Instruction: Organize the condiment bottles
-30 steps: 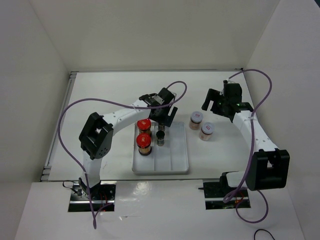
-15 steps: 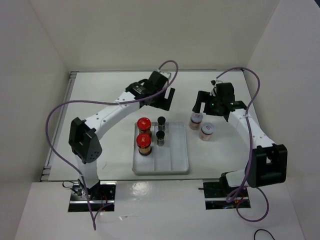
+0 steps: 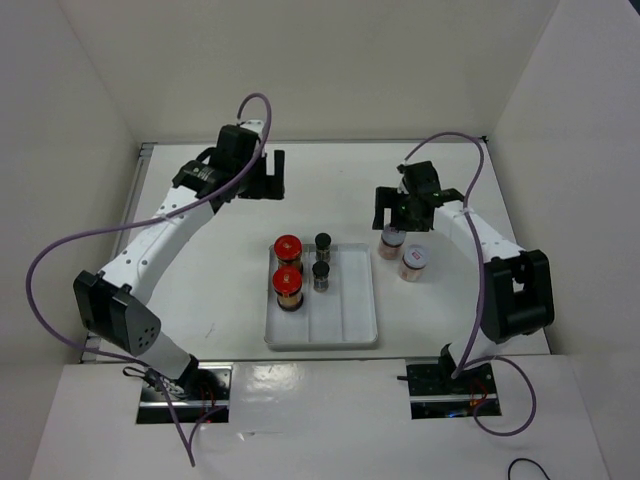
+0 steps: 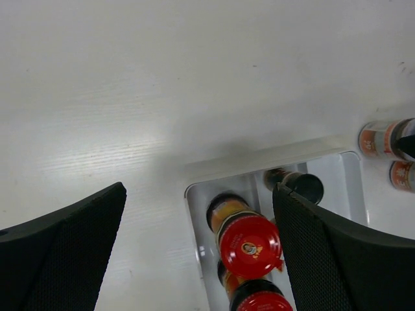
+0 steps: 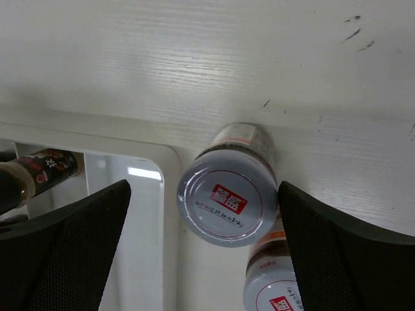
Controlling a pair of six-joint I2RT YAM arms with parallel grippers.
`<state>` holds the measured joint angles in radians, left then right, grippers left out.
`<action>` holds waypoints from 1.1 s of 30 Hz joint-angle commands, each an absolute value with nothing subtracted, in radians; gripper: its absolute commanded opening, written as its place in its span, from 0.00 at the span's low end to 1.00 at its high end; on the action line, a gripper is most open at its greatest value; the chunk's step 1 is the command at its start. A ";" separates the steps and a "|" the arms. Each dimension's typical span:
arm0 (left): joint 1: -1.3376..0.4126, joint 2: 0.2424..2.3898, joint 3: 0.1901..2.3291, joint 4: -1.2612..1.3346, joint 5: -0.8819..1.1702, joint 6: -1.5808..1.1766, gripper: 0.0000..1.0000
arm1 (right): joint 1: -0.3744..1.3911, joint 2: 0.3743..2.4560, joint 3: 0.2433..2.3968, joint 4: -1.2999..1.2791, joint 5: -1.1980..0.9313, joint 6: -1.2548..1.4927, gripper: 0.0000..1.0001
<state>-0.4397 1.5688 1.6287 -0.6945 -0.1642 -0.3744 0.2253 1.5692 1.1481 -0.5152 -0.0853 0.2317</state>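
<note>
The white tray (image 3: 345,325) holds two red-capped jars (image 3: 287,247) (image 3: 288,280) in its left section and two dark black-capped bottles (image 3: 323,242) (image 3: 321,272) in the middle one. Two pinkish pale-lidded jars (image 3: 392,240) (image 3: 414,262) stand on the table right of the tray. My right gripper (image 3: 393,218) is open over the rear pinkish jar (image 5: 227,204), with a finger (image 5: 350,253) on each side of it. My left gripper (image 3: 272,175) is open and empty at the back left. Its wrist view shows the red caps (image 4: 249,243) and a dark bottle (image 4: 301,184).
White walls close in the table at the back, left and right. The tray's right section holds nothing. The tray's rim (image 5: 170,194) lies just left of the jar between my right fingers. The second pinkish jar (image 5: 275,291) touches that jar on its near side.
My left gripper lifted off the rear dark bottle in the tray and swung away to the back left. My right gripper moved left and down over the rear pinkish jar.
</note>
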 commanded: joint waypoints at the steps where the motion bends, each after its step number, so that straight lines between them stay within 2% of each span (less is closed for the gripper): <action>1: -0.390 1.505 1.557 -0.669 -0.121 -0.394 1.00 | 0.270 1.595 1.209 -0.548 0.023 0.249 0.99; 16: -0.321 1.460 1.447 -0.657 -0.080 -0.394 1.00 | 0.313 1.677 1.209 -0.569 0.143 0.279 0.99; 25: -0.311 1.460 1.427 -0.638 -0.071 -0.394 1.00 | 0.322 1.707 1.209 -0.578 0.170 0.299 0.69; 26: -0.311 1.460 1.427 -0.638 -0.071 -0.394 1.00 | 0.322 1.707 1.209 -0.587 0.170 0.299 0.65; 27: -0.311 1.460 1.427 -0.638 -0.071 -0.394 1.00 | 0.322 1.707 1.218 -0.588 0.170 0.299 0.55; 30: -0.311 1.460 1.427 -0.638 -0.071 -0.394 1.00 | 0.322 1.707 1.229 -0.600 0.179 0.308 0.45; 31: -0.311 1.460 1.427 -0.638 -0.071 -0.394 1.00 | 0.322 1.707 1.229 -0.600 0.179 0.308 0.38; 33: -0.311 1.460 1.417 -0.638 -0.071 -0.394 1.00 | 0.322 1.707 1.250 -0.621 0.189 0.308 0.32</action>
<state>-0.3172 1.4960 1.4326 -0.6704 -0.0868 -0.3744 0.3164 1.7065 1.1858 -0.5800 0.1513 0.2989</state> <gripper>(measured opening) 0.997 0.701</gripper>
